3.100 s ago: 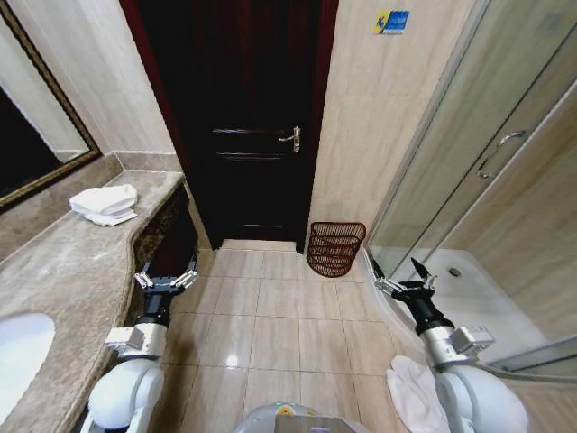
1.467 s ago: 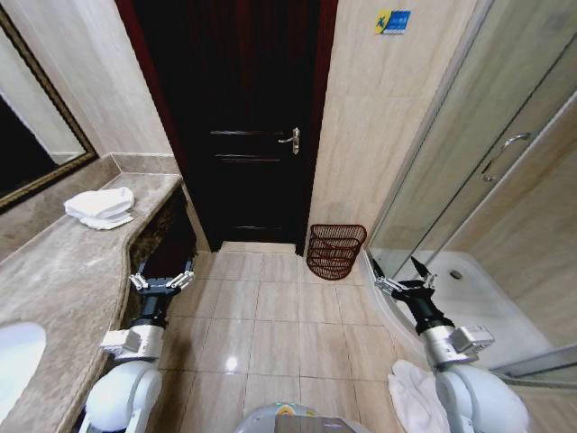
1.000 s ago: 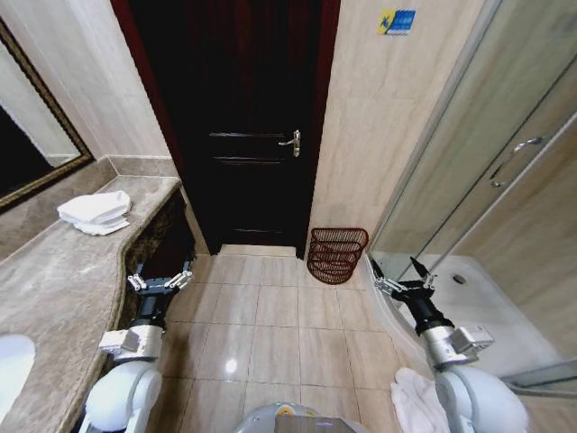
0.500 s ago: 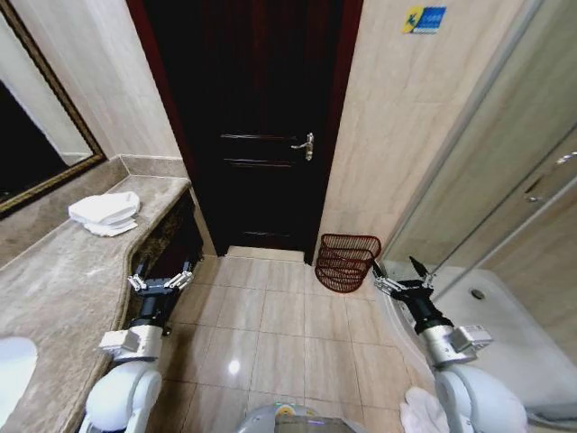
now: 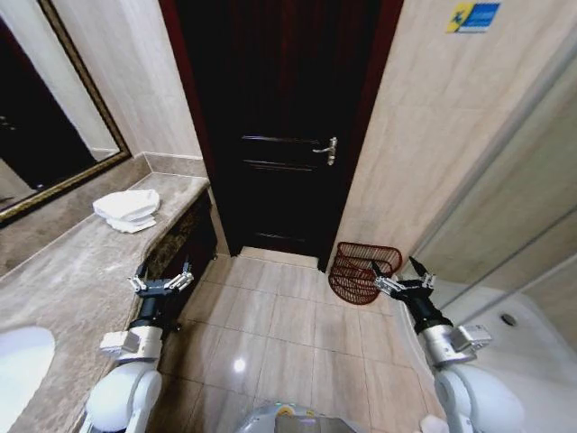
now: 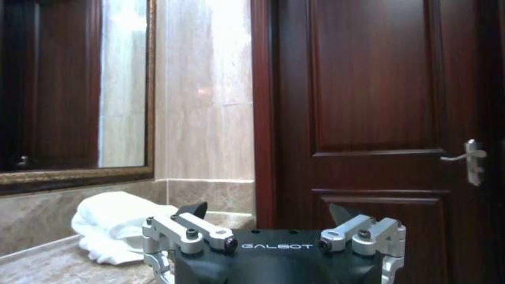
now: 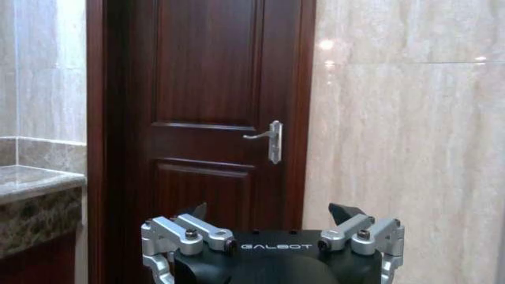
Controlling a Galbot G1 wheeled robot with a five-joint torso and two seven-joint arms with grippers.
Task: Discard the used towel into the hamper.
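— Start at the left. What is there?

— A framed mirror (image 5: 63, 135) on the wall above a marble counter (image 5: 72, 271), with a folded white towel (image 5: 128, 208) lying on the counter's far end. The towel sits ahead of the left gripper (image 5: 162, 282) and at about the same height, off to its left. In the left wrist view the towel (image 6: 118, 225) shows just past the left gripper (image 6: 268, 211), on its left side.

— And that gripper's state?

— Its fingers are spread apart with nothing between them. It is at about counter height, just beside the counter's edge, over the tiled floor (image 5: 288, 316).

— The middle?

— A dark wooden door (image 5: 279, 117) with a metal handle (image 5: 326, 150), straight ahead between the two grippers.

— Now the right.

— The hamper (image 5: 359, 271) stands on the floor by the wall to the right of the door. It is just ahead of the right gripper (image 5: 402, 278), a little to its left; from the head view its rim appears close to the nearer fingertip. That gripper's fingers are also spread apart and empty. The right wrist view looks over the right gripper (image 7: 272, 211) at the door and its handle.
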